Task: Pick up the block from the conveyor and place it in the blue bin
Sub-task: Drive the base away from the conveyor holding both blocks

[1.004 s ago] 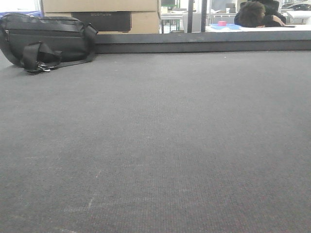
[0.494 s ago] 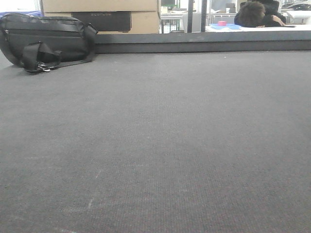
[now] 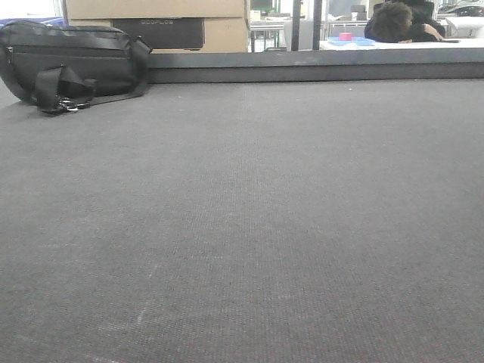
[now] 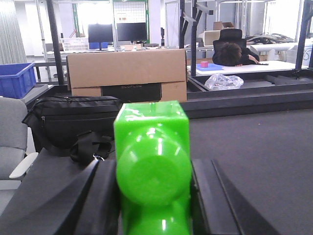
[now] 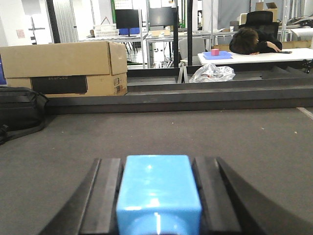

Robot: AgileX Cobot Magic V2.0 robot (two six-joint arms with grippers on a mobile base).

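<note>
In the left wrist view my left gripper point(image 4: 152, 196) is shut on a bright green block point(image 4: 151, 161), its black fingers point(image 4: 100, 200) pressed on both sides. In the right wrist view my right gripper point(image 5: 157, 200) is shut on a light blue block point(image 5: 157, 193), held just above the dark grey woven conveyor point(image 5: 161, 137). The conveyor fills the front view point(image 3: 249, 227) and shows in the left wrist view point(image 4: 254, 147); no gripper shows in the front view. A blue bin point(image 4: 15, 79) stands far left in the left wrist view.
A black bag point(image 3: 72, 64) lies at the conveyor's far left, also in the left wrist view point(image 4: 68, 120). A cardboard box point(image 4: 127, 73) stands behind the raised dark far rail point(image 3: 318, 69). A person slumps at a white table point(image 5: 254, 40) beyond. A grey chair point(image 4: 12, 137) is at left.
</note>
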